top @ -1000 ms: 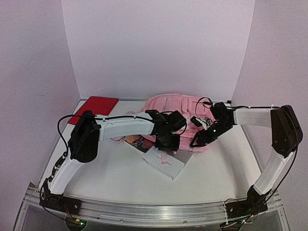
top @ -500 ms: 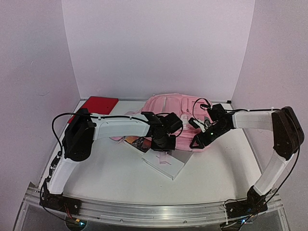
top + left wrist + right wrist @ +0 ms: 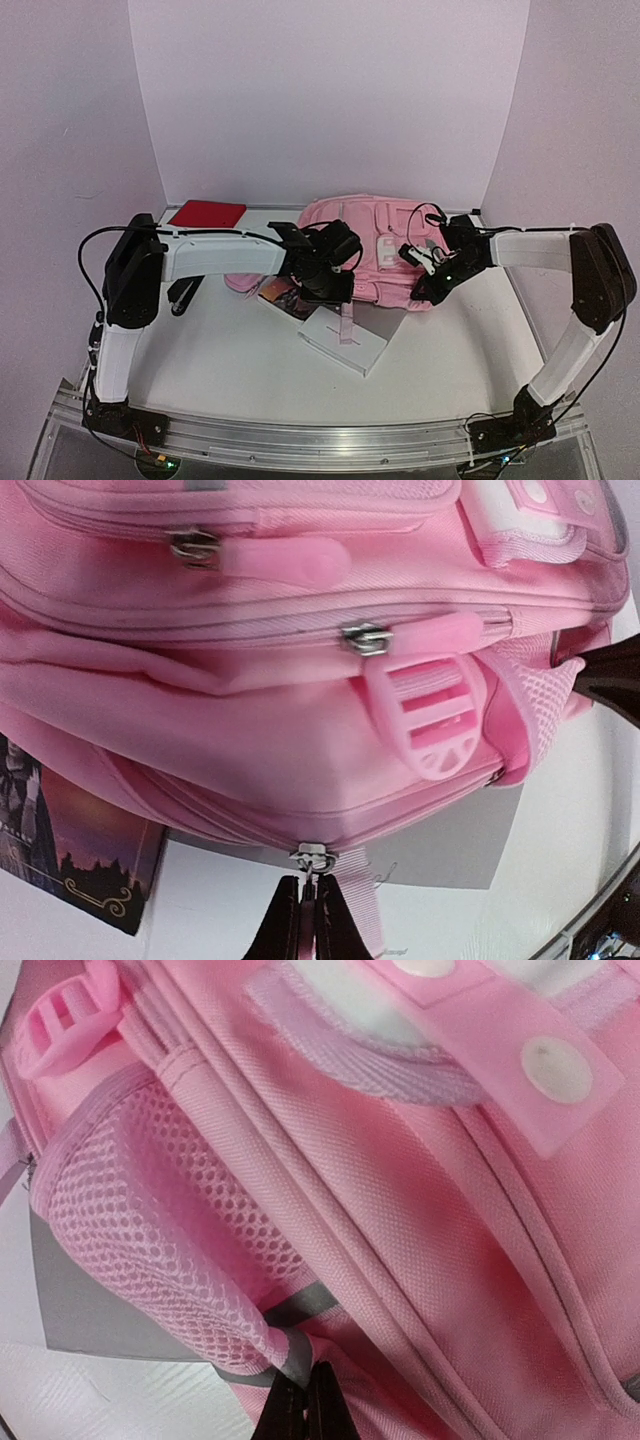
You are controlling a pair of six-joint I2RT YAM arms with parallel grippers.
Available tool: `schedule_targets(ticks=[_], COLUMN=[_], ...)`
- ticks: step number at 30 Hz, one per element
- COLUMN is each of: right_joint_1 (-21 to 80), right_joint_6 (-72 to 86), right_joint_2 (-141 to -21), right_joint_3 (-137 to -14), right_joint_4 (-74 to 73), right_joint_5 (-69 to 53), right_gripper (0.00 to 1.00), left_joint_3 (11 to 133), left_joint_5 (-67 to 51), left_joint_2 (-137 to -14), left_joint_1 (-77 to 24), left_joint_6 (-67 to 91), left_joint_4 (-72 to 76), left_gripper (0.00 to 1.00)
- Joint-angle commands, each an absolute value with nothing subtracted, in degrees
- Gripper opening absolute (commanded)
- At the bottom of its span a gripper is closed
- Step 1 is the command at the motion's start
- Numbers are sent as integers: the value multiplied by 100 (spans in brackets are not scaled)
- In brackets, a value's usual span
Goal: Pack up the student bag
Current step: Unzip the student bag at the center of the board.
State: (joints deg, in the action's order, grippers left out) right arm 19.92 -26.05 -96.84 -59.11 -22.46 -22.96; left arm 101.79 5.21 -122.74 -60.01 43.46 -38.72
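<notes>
The student bag (image 3: 372, 250) is a soft pink backpack lying flat at the back middle of the table. My left gripper (image 3: 322, 290) is at its near left edge. In the left wrist view that gripper (image 3: 308, 885) is shut on the pink pull of a zip slider (image 3: 315, 858) on the bag (image 3: 300, 730). My right gripper (image 3: 421, 293) is at the bag's near right corner. The right wrist view shows it (image 3: 305, 1375) shut on a fold of bag fabric (image 3: 420, 1210), beside the mesh side pocket (image 3: 150, 1220) and a grey strip.
A white flat box (image 3: 343, 340) lies in front of the bag, partly under it. A dark picture book (image 3: 283, 297) pokes out at the bag's left. At the back left lies a red book (image 3: 207, 213). A black object (image 3: 180, 295) sits under the left arm.
Both grippers have shut, the left on the zip pull, the right on the bag's corner. The left arm's elbow has swung left and back, and the bag's near edge now lies flatter.
</notes>
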Motion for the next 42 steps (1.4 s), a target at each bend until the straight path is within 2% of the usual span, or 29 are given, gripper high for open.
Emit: schedule_targets(ticks=[1, 5, 6, 7, 10, 12, 14, 23, 34, 39, 42], right_joint_1=[1073, 932, 930, 931, 937, 951, 1044, 2354, 2828, 2852, 2855], right_joint_6=[-3344, -3717, -3773, -3848, -3897, -3917, -4065, -3809, -3783, -3927, -4227], right_joint_2=[-9715, -9494, -9357, -9235, -8879, -8689, -8511, -8562, -9359, -9439, -9305], right_joint_3=[-5890, -6202, -6246, -6334, -6495, -6486, -6361, -5968, -6246, -6177, -6021], right_joint_4=[-2455, -2766, -2830, -2994, -3363, -3438, -3439, -2471, -1689, -1506, -1455], right_joint_5=[-1175, -1781, -1971, -2296, -3066, -3484, -3929, -3962, -3616, -3456, -3346], right_gripper=[0, 0, 4, 14, 62, 74, 78, 78, 69, 47, 39], left_joint_3=[9835, 10278, 10436, 10577, 10942, 11098, 11150, 11367, 11362, 11109, 10866], left_joint_5=[225, -362, -520, -639, -912, -987, -1020, -1164, -1283, -1286, -1315], left_joint_2=[-11512, -11762, -11850, -11964, -12208, -12275, -12275, -12222, -11941, -11751, -11617], left_joint_1=[-6003, -6018, -6020, -6020, -6028, -6029, -6029, -6021, -6014, -5993, -5948], left_joint_6=[4099, 3864, 3810, 3775, 3654, 3623, 3609, 3472, 3516, 3617, 3693], left_joint_4=[-4580, -4436, -4384, -4341, -4225, -4187, -4109, -4074, -3777, -3637, -3416], left_gripper=[0, 0, 0, 0, 0, 0, 0, 0, 0, 0, 0])
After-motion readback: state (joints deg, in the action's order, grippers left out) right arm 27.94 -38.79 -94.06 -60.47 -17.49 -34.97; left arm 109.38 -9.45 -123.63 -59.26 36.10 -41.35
